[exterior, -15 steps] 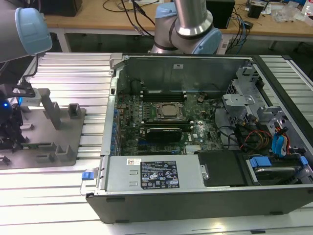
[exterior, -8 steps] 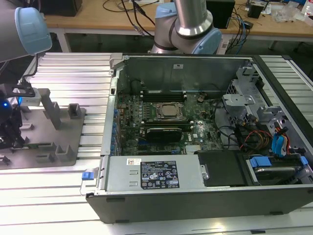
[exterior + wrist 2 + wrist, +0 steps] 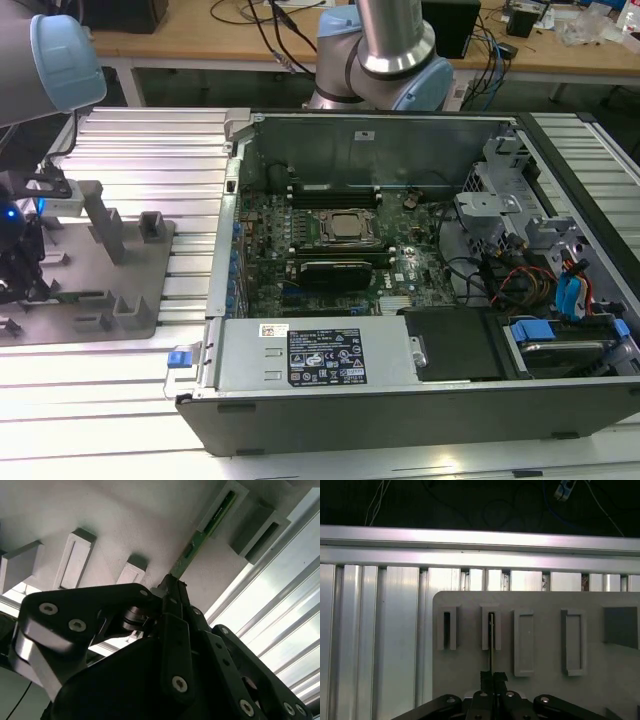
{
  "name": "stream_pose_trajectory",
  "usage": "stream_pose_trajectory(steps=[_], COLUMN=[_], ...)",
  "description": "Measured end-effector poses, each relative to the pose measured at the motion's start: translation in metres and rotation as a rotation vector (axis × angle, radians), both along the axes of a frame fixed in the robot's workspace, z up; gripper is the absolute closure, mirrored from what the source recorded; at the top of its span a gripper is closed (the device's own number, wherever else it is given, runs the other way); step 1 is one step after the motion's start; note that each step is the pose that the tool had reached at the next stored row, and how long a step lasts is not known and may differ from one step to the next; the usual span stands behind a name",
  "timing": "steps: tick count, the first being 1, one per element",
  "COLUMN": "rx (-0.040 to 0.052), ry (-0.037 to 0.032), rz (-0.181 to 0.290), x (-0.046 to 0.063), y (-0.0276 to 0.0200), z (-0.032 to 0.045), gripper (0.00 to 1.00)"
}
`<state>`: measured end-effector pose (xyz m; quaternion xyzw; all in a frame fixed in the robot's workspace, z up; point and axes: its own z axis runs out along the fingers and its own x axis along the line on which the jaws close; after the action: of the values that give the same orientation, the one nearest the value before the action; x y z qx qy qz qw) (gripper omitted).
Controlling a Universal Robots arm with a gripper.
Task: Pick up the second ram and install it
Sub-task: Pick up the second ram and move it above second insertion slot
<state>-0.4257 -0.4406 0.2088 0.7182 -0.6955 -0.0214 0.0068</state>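
Note:
The second ram is a thin green stick standing on edge in a slotted holder on the grey fixture plate. In the first wrist view it is edge-on, a dark line running from its slot toward my gripper. In both wrist views my black fingers are pressed together on the stick's near end, with its far end still in the slot. In the exterior view my gripper hangs low over the plate at the far left.
An open computer case lies at the exterior view's right, with the motherboard, a silver processor, a black card and memory slots. Grey upright blocks stand on the plate. Ribbed aluminium table lies all around.

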Motion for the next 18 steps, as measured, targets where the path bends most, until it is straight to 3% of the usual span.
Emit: stream_pose_trajectory(steps=[4,11,14,18], rx=[-0.0001,0.0000,-0.0001,-0.0001], ry=[0.0001,0.0000,0.0001,0.0000], rz=[0.000,0.000,0.000,0.000], x=[0.000,0.000,0.000,0.000], y=[0.0000,0.0000,0.0000,0.0002], z=[0.0003,0.0139,0.0204,0.0355], gripper=[0.91,0.91,0.91,0.91])
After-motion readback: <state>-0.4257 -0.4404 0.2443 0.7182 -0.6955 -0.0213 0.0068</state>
